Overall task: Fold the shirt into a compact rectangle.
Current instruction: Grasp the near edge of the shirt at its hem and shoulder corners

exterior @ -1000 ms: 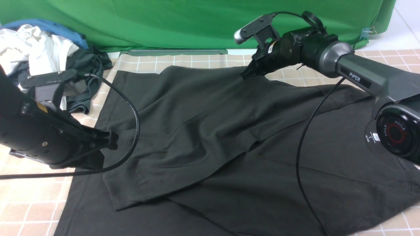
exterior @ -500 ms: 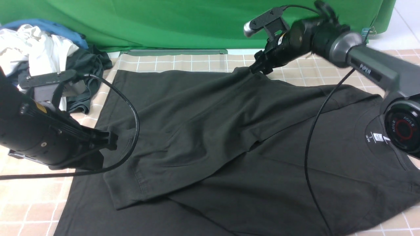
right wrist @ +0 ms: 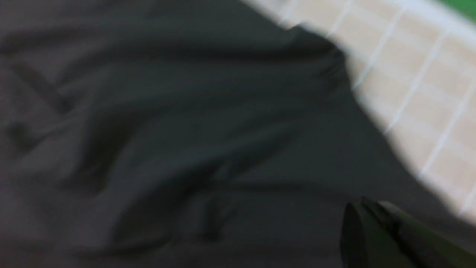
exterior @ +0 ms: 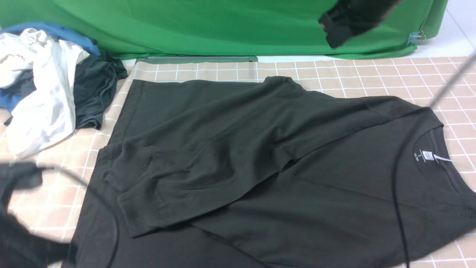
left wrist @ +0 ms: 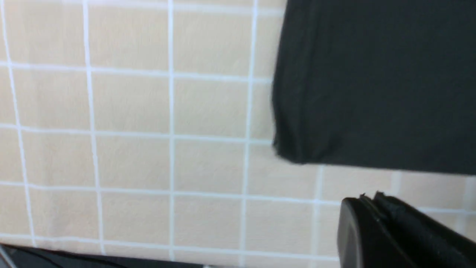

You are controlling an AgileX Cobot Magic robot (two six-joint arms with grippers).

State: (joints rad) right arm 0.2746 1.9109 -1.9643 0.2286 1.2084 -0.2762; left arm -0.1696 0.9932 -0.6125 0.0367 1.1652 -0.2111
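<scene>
Where it lies: the shirt (exterior: 334, 193) is spread flat on the checked cloth (exterior: 372, 74) of the desk. Its hem end sits just beside the clothes pile (exterior: 41, 85), and its neck label (exterior: 431, 156) is at the end farthest from that pile.
Fold so far: one sleeve (exterior: 208, 160) runs slantwise over the body, cuff toward the pile, and I judge it was laid there to bring it inside the outline.
Left side: my left fingers (left wrist: 390, 230) hover low on the near side of the pile. They sit just beside a corner of black cloth with bare checks between, so they touch nothing. They're pressed together, and only one dark lump shows.
Right side: my right fingers (right wrist: 383, 234) are up against the green backdrop (exterior: 186, 26), well apart from the pile, with nothing hanging from them. They're badly blurred, but they're closed.
Why clear: with both arms off it, the cloth can settle without dragging.
Progress: early, I'd say. It's one tuck in and nowhere near a rectangle.
Next: probably the near side and its sleeve, folded inward to match.
Risk: soft knit, so the laid sleeve could slide or bunch if I snag it while reaching over.
</scene>
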